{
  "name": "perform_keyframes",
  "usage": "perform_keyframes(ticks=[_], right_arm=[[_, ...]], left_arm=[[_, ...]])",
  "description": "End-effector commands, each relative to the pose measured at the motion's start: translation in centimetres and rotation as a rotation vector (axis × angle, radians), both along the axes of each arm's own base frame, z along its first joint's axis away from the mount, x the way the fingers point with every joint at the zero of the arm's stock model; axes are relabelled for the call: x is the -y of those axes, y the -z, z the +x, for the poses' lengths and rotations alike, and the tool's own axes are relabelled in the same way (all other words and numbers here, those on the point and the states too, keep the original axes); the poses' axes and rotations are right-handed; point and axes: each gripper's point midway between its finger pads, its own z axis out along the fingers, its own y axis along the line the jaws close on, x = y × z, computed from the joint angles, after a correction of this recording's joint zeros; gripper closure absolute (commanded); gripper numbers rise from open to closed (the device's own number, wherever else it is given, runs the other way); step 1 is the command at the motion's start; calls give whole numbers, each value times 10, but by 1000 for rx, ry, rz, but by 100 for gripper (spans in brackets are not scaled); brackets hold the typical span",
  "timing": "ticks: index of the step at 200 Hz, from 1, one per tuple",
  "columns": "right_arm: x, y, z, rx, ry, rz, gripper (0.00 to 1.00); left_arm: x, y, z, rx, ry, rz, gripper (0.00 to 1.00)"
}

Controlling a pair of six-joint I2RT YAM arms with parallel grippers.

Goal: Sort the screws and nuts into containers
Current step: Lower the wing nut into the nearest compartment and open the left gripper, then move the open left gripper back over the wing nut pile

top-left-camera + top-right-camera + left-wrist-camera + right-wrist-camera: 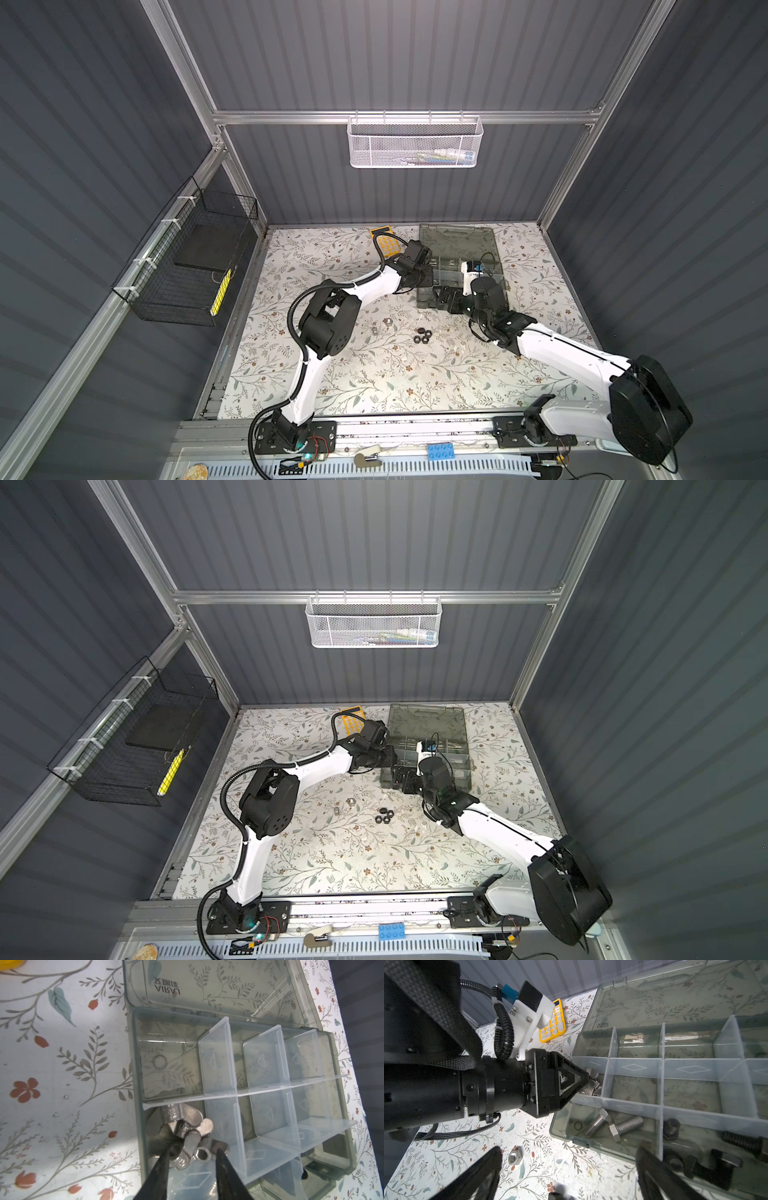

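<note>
The smoky grey organizer (pixel 457 239) lies open at the back of the table, its containers (pixel 218 1053) split by clear dividers. My left gripper (pixel 194 1148) is open, its tips on either side of a pile of silver wing nuts (pixel 187 1124) in the middle compartment at the box's left end; in a top view it (pixel 433 272) reaches in from the left. Silver screws (pixel 596 1124) and black screws (pixel 671 1126) lie in the front compartments. My right gripper (pixel 568 1150) is wide open and empty at the box's front edge. A silver nut (pixel 514 1155) and black nuts (pixel 420 335) lie on the table.
A yellow calculator (pixel 384 243) lies behind the left arm, beside the organizer lid. A white mesh basket (pixel 415 143) hangs on the back wall and a black wire basket (pixel 195 266) on the left wall. Another small silver piece (pixel 374 330) lies near the silver nut.
</note>
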Motion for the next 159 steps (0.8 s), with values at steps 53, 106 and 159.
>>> perform_keyframes(ticks=[53, 106, 159], right_arm=[[1, 0, -1, 7, -2, 10, 1], [-8, -2, -4, 20, -41, -8, 1], [-47, -4, -15, 66, -165, -112, 1]], left_arm=[[-26, -43, -7, 91, -19, 91, 51], [-55, -64, -10, 157, -54, 187, 42], [-89, -74, -20, 195, -110, 258, 21]])
